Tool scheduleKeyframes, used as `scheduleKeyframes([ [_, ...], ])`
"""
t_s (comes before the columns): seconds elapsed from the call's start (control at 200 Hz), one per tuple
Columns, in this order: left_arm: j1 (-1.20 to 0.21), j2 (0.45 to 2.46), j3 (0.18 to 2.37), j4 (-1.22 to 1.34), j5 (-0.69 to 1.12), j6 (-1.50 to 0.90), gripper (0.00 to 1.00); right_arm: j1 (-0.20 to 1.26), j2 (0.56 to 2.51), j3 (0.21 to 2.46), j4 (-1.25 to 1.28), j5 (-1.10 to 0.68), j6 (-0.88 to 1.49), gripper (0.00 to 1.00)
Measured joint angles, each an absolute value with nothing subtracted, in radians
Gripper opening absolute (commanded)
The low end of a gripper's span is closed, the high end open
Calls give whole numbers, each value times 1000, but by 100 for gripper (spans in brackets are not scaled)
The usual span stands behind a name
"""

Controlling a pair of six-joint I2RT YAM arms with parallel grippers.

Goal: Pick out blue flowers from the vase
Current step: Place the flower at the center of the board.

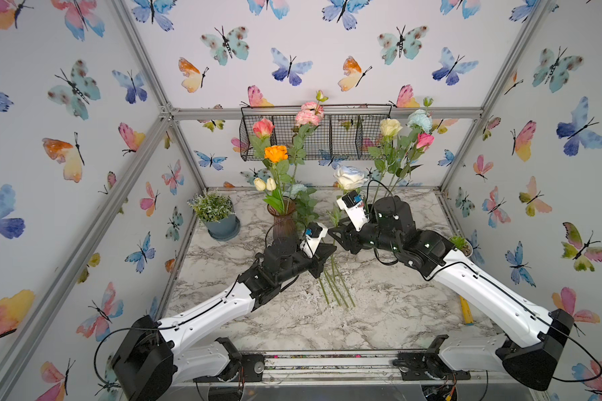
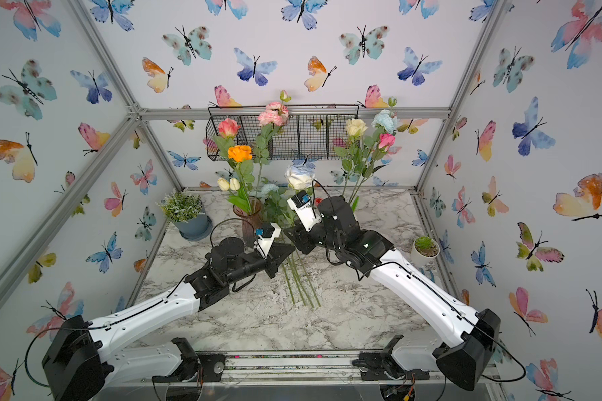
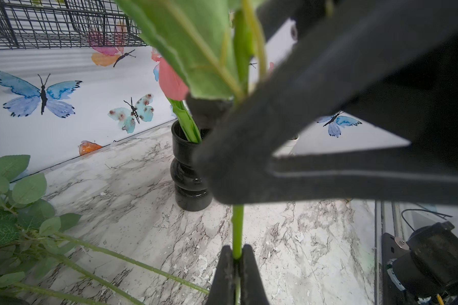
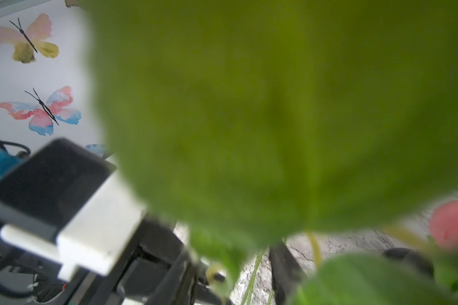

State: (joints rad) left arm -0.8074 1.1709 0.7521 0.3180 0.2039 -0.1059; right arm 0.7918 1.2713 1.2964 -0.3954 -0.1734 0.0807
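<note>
Fingertips [image 3: 224, 266] of the left gripper [image 3: 237, 260] are pinched tight on a bare green stem [image 3: 237, 229], which is held upright clear of the table [image 1: 397, 305]. Just above that grip, the right gripper [image 1: 339, 231] brackets the same stem. A leaf covers most of the right wrist view, but the jaws appear to stand part-way apart, so I judge it is not clamping. The stem carries the white rose tinged blue [image 1: 350, 177], out of any vase, toward 12 o'clock from table centre.

Progress: several leafy stems [image 3: 29, 188] lie together on the marble near centre. Their one visible bloom, the fallen aqua bloom [image 1: 296, 190], is just beside the brown vase [image 1: 281, 222] at 11 o'clock. These I judge done.

Outstanding:
- The standing aqua bloom [image 1: 419, 119] is upright beside the cream-yellow rose [image 1: 390, 127], over the black vase [image 3: 189, 171] at 1 o'clock.
- The held rose is not yet laid down.

The brown vase shows no blue bloom.

Markings: no brand or label is legible. Faint print on the right wrist camera housing [image 2: 304, 208] is too small to read.
</note>
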Motion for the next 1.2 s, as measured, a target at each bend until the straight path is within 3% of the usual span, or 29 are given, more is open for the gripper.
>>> scheduleKeyframes([
  [0.22,-718,1141,725,335,224,-159,0,792,1169,1177,-374,-156,82,51],
  [0.541,-715,1097,725,329,232,-181,0,792,1169,968,-255,-222,86,51],
  [0.956,-715,1071,738,301,258,-204,0,794,1218,958,-128,-315,81,50],
  [1.106,-730,1073,746,301,274,-214,0,799,1286,972,-106,-326,77,47],
  [1.201,-751,1079,760,302,275,-217,0,806,1327,987,-96,-329,72,36],
])
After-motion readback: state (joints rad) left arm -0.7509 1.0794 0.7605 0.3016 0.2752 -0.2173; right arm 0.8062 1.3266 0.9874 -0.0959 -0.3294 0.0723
